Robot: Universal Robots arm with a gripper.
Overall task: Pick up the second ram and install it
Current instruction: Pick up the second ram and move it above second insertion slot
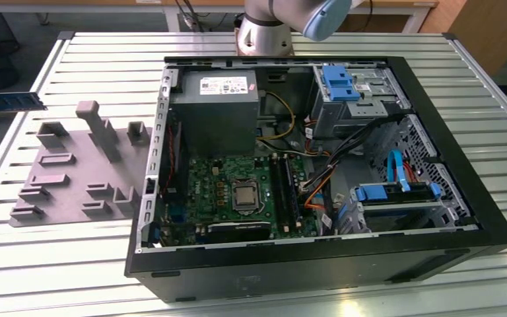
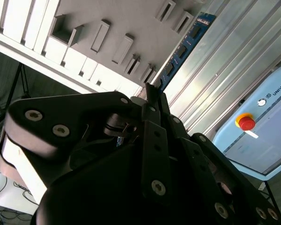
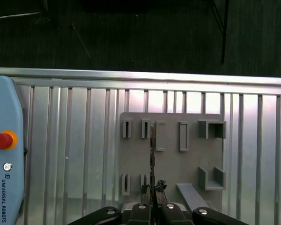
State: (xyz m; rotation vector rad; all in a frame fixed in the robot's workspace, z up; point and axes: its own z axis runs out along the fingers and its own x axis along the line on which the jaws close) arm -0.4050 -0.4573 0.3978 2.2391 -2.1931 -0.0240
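Note:
My gripper (image 3: 152, 188) is shut on the second ram (image 3: 152, 154), a thin blue-green stick seen edge-on, gripped near its middle. It hangs above the grey holder plate (image 3: 178, 164), beside two empty slots. In the second wrist view the stick (image 2: 182, 47) runs out from the black fingers (image 2: 154, 101), dark chips showing, over the same plate (image 2: 131, 18). In the exterior view the plate (image 1: 68, 178) lies on the table to the left of the open computer case (image 1: 491, 224). The long black memory slots (image 1: 282, 185) sit on the green board inside.
A teach pendant (image 3: 4, 164) with a red button lies on the slatted table beside the plate. The table's edge (image 3: 140, 74) runs past the plate, with dark floor beyond. At the exterior view's far left a blue-green board (image 1: 11, 100) shows; it is the same stick.

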